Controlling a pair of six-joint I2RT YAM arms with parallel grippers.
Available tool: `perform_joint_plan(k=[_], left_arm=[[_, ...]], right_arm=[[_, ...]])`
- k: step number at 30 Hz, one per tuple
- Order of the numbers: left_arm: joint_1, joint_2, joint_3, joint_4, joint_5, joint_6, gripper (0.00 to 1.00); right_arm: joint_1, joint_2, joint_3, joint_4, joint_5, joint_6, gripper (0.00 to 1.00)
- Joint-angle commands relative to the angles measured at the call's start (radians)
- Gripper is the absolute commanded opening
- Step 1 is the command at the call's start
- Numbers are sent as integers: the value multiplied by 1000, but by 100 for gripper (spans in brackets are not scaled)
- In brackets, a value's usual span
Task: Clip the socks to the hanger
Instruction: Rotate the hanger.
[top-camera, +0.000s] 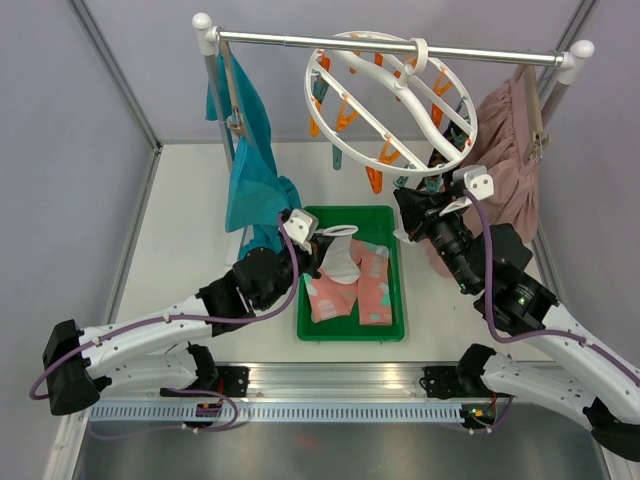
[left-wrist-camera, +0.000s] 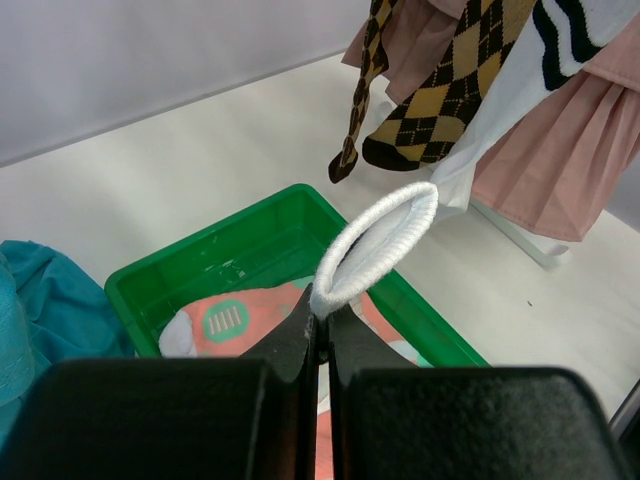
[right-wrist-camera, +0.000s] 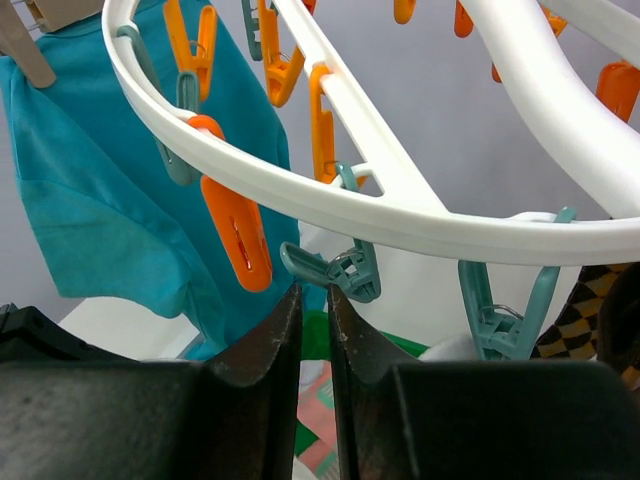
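A green plastic tray (top-camera: 350, 333) sits on the white table (top-camera: 180, 230) between the arms. In it, pink socks (top-camera: 375, 290) with mint and white patches lie flat side by side; one shows a round mint patch with white bars. The left gripper (left-wrist-camera: 320, 310) is clamped tight on the ribbed cuff of a white sock (left-wrist-camera: 378, 243), held above the tray. The round white drying hanger (top-camera: 392, 100) hangs from the rail (top-camera: 300, 40). Argyle socks (left-wrist-camera: 440, 90) and a black-striped white sock (left-wrist-camera: 565, 35) dangle beside the pink skirt (left-wrist-camera: 560, 160). The right gripper (right-wrist-camera: 313, 292), jaws a narrow slit apart and empty, sits just under a teal clip (right-wrist-camera: 340, 270) on the hanger's rim.
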Motion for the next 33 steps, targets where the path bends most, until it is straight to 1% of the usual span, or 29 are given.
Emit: perform_joint_plan(k=[1, 16, 33], left_arm=[[4, -20, -2, 47, 14, -16, 2], [6, -25, -7, 47, 12, -14, 2], [4, -28, -7, 47, 12, -14, 2]], right_arm=[[-4, 3, 7, 79, -21, -14, 22], [-2, 31, 10, 110, -21, -32, 30], [-4, 48, 10, 136, -32, -48, 34]])
